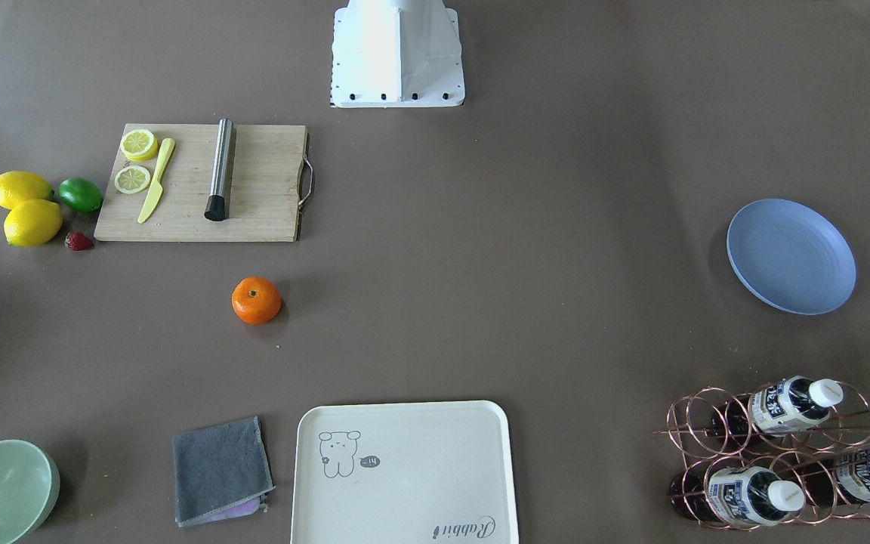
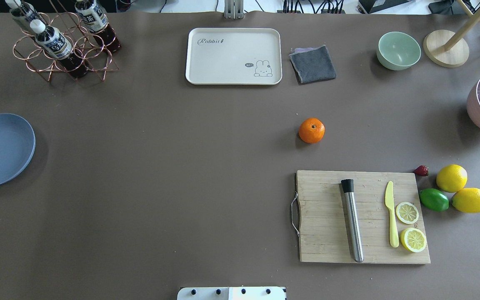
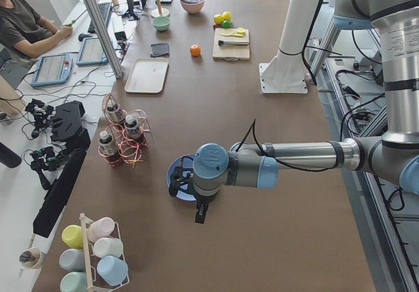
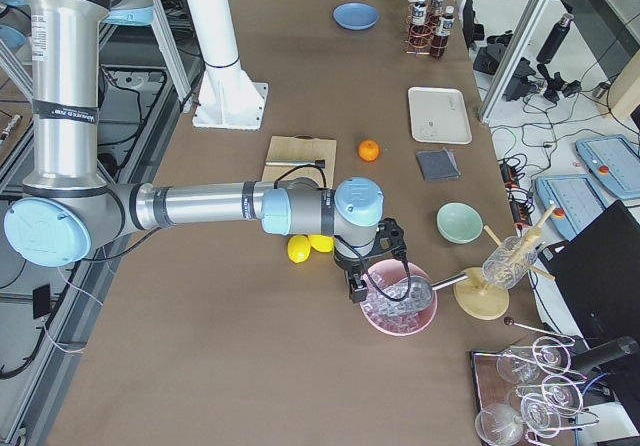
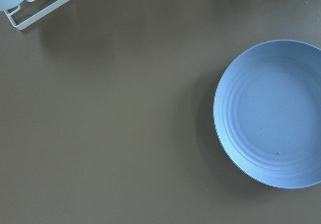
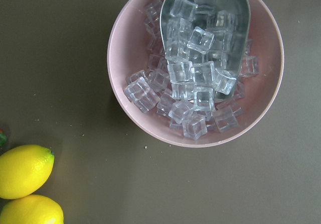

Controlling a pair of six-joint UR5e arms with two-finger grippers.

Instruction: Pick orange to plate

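Observation:
The orange (image 1: 256, 301) (image 2: 311, 130) sits alone on the brown table just beyond the cutting board, on the robot's right half; it also shows small in the side views (image 3: 195, 50) (image 4: 369, 150). The blue plate (image 1: 791, 257) (image 2: 0, 150) (image 5: 273, 113) lies empty at the far left edge. My left gripper (image 3: 180, 182) hangs beside the plate, and my right gripper (image 4: 378, 276) hangs over a pink bowl of ice (image 6: 195, 63). Both show only in the side views, so I cannot tell whether they are open or shut.
A wooden cutting board (image 2: 363, 216) carries a metal rod, a yellow knife and lemon slices. Two lemons (image 2: 452, 178), a lime (image 2: 434, 199) and a strawberry lie beside it. Along the far edge stand a cream tray (image 2: 233, 56), grey cloth (image 2: 313, 63), green bowl (image 2: 398, 50) and bottle rack (image 2: 63, 41).

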